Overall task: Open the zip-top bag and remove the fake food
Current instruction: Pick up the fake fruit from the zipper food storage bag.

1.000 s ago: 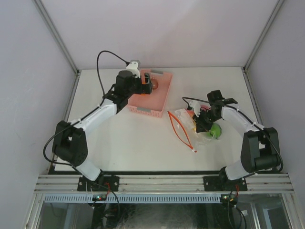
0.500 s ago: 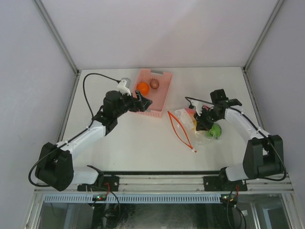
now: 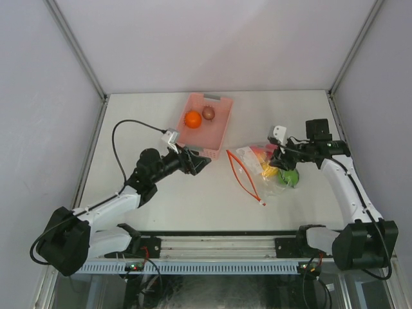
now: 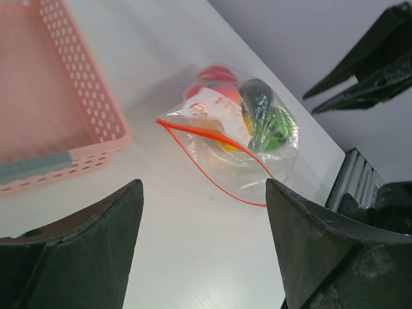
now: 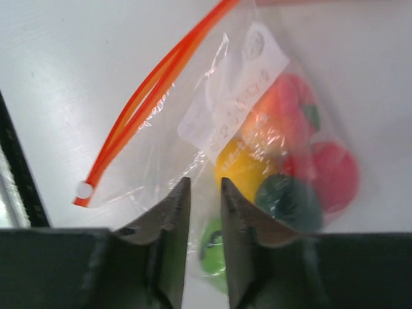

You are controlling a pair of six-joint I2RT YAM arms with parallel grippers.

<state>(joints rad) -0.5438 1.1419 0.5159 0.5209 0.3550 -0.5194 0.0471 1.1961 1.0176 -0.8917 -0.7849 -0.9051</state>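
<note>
Beside the pink basket [image 3: 207, 136], the zip-top bag [image 3: 248, 162] is laid on the tabletop [image 3: 193, 193], mouth parted (fake food [image 5: 283, 129] inside). Above it the right claw [image 5: 205, 183] is held narrow. The left claw [image 4: 205, 193] is spread wide and empty, probably for reaching in.

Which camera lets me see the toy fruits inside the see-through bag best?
The right wrist view. It looks down from close by at the clear plastic zip-top bag, so the yellow, red, orange and green plastic fruits show separately. The left wrist view shows them smaller, from the side; the top view shows a tiny colourful bundle.
</note>
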